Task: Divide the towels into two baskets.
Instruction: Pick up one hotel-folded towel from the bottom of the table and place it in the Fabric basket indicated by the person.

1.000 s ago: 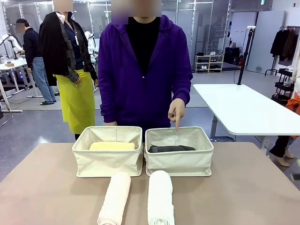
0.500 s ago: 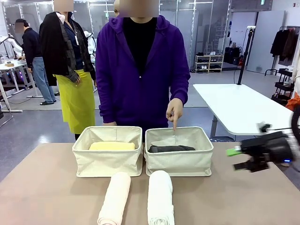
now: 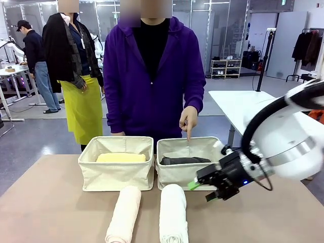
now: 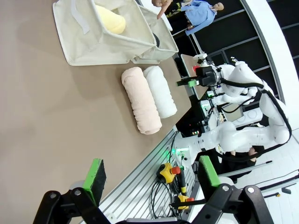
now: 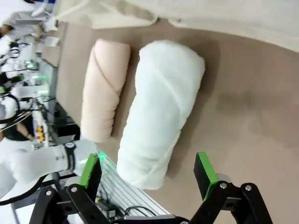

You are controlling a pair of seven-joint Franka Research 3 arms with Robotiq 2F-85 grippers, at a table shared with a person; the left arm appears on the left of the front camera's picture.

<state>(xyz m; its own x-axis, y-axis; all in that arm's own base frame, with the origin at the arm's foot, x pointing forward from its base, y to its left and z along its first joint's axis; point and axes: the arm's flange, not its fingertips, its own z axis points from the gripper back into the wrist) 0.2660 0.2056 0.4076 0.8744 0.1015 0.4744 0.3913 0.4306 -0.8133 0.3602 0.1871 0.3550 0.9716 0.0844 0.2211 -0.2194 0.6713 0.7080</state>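
Your right gripper (image 3: 201, 191) hangs spread and empty just in front of the right basket (image 3: 194, 176), aimed at the white towel (image 3: 173, 215) lying before that basket. Straddle the roll's middle, go low, and close firmly so it won't unroll. The person's hand (image 3: 189, 119) points into that basket. Your left gripper (image 4: 152, 172) is also spread and empty.

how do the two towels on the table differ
The cream towel is pinkish beige and lies before the left basket, slightly slanted; the white towel is brighter and lies straight before the right basket. The open right claw hangs by the white towel, not the cream towel. Both are rolled.
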